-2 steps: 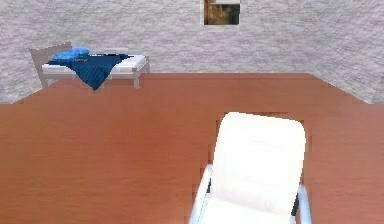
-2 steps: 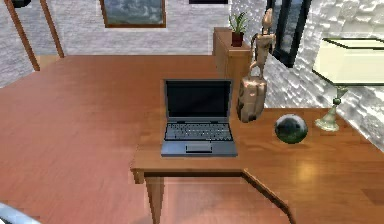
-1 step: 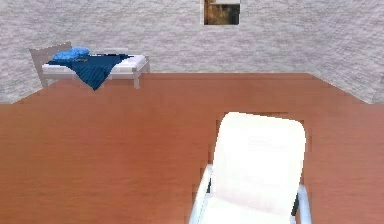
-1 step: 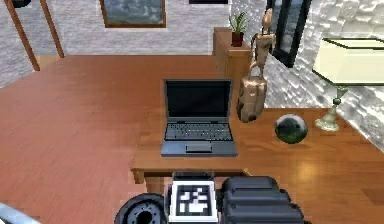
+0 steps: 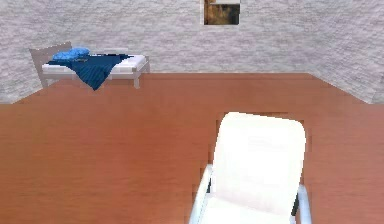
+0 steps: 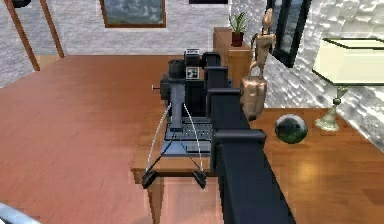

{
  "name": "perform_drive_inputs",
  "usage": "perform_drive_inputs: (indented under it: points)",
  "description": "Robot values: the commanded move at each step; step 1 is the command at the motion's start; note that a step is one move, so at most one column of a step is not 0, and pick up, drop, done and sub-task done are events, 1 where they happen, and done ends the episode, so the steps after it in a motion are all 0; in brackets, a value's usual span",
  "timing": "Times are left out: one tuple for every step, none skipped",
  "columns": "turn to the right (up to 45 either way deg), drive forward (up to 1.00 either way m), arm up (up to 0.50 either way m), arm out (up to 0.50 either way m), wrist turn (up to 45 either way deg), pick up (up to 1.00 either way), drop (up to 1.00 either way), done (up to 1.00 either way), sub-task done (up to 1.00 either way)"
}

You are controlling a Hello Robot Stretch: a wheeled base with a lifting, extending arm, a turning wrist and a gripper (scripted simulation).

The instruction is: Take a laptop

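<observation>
gripper [image 6: 176, 179]: dark body left of the two white marker squares at the end of the arm [image 6: 240, 155]. thin fingers [image 6: 148, 179] run down toward the arm side view's bottom. finger spread: cannot tell. load: cannot tell, as a flat thing lies on a surface right behind the fingers.

laptop [image 6: 196, 132]: flat grey slab with a key-like grid and a blue patch at its near side. it lies on a small wooden table [image 6: 170, 205], between the two fingers as seen. whether the fingers touch it or hang over it: cannot tell.

hidden / cut off:
- arm covers the laptop's right part and the table's right side.
- gripper body hides the table's far edge.
- wooden figure [image 6: 258, 70] stands upright just right of the arm, its lower part behind the arm.
- lamp [image 6: 345, 62]: shade cut by the right edge.
- picture [image 6: 133, 10] on the far wall, cut by the top edge.

edges / room:
- right of the arm: a wooden top [image 6: 330, 175] carries a dark ball [image 6: 292, 128] and the lamp. a plant [image 6: 238, 20] stands farther back.
- left of the table: bare red-brown floor [image 6: 70, 120] runs wide to the far wall.
- forward view: white chair [image 5: 255, 165] close in, cut by the bottom edge, with bare floor to its left and beyond.
- bed [image 5: 95, 68] with a blue blanket stands at the far wall on the left, well apart from the chair.
- small picture [image 5: 222, 12] cut by the top edge.
</observation>
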Motion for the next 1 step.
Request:
perform_drive_inputs:
  points:
    - [0.0,0.0,0.0,0.0,45.0,0.0,0.0,0.0,0.0]
